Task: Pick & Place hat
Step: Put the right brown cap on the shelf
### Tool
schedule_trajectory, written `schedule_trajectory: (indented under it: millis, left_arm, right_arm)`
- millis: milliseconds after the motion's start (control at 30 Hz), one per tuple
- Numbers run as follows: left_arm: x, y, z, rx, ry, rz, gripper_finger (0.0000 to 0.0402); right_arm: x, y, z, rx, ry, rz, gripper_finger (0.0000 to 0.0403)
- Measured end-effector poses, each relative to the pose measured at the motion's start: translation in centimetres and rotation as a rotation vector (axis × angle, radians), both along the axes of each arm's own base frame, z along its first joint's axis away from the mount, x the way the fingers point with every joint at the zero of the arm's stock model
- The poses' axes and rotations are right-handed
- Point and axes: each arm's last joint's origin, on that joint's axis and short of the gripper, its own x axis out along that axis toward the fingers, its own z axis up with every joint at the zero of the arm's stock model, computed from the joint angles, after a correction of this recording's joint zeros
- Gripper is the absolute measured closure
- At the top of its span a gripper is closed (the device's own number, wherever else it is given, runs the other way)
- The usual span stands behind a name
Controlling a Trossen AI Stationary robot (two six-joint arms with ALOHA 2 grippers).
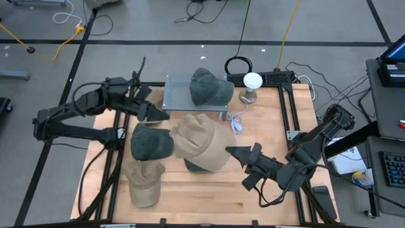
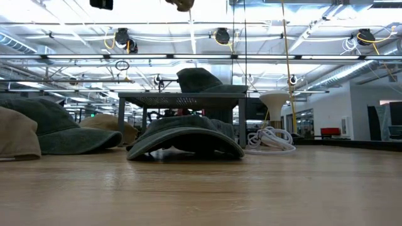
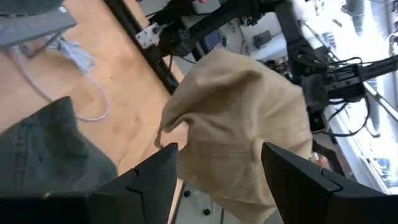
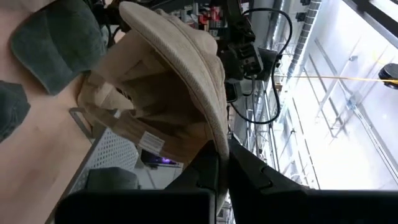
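Observation:
A tan hat [image 1: 201,140] is lifted above a dark hat [image 1: 197,166] that lies at the table's middle; only its lowest bit [image 2: 183,4] shows in the low view. My right gripper [image 1: 231,151] is shut on the tan hat's right edge. My left gripper [image 1: 158,114] is open just left of that hat, its fingers [image 3: 155,177] apart with the tan crown [image 3: 242,118] ahead and not touching. A green hat [image 1: 209,87] sits on a grey perforated stand [image 1: 180,94]. Another green hat [image 1: 150,141] and a second tan hat [image 1: 144,182] lie on the table's left part. My right gripper [image 4: 219,155] pinches the tan hat's rim edge [image 4: 217,134] between its two fingers, coming level from the table's right side. The hat is lifted clear, its open underside with label [image 4: 150,142] turned toward the wrist camera.
A white mushroom-shaped lamp [image 1: 252,82] stands by the far right of the stand, with a loose white cable [image 1: 236,123] beside it. Black frame rails [image 1: 292,111] run along the table's sides. Bare wood [image 1: 209,199] lies along the near edge.

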Motion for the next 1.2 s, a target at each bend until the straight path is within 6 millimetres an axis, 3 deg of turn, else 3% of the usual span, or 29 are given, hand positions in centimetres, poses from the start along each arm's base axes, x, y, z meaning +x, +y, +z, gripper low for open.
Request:
schedule_trajectory:
  millis: [200,500,667,900,1033,1200]
  left_arm:
    - [1.2,-1.0,0.5,-0.025,0.015,0.004,0.0165]
    - [3.9,-2.2,-0.8,-0.076,0.101,-0.048,0.0165]
    - [5.1,-3.0,-0.5,-0.090,0.043,-0.096,0.0165]
    - [5.3,-3.5,-0.1,-0.147,0.009,-0.129,0.0168]
    - [5.3,-3.5,-0.1,-0.202,0.028,-0.124,0.0215]
    - [5.2,-3.6,-0.1,-0.218,0.032,-0.158,0.0342]
  right_arm:
    - [0.0,0.0,0.0,-0.004,0.004,0.004,0.0397]
    - [0.0,0.0,0.0,-0.012,0.011,0.025,0.0397]
    - [0.0,0.0,0.0,-0.011,0.011,0.027,0.0396]
    - [0.1,0.0,0.0,-0.010,0.011,0.028,0.0396]
    - [0.1,0.0,0.0,-0.010,0.011,0.028,0.0396]
    - [0.1,0.0,0.0,-0.010,0.011,0.028,0.0396]
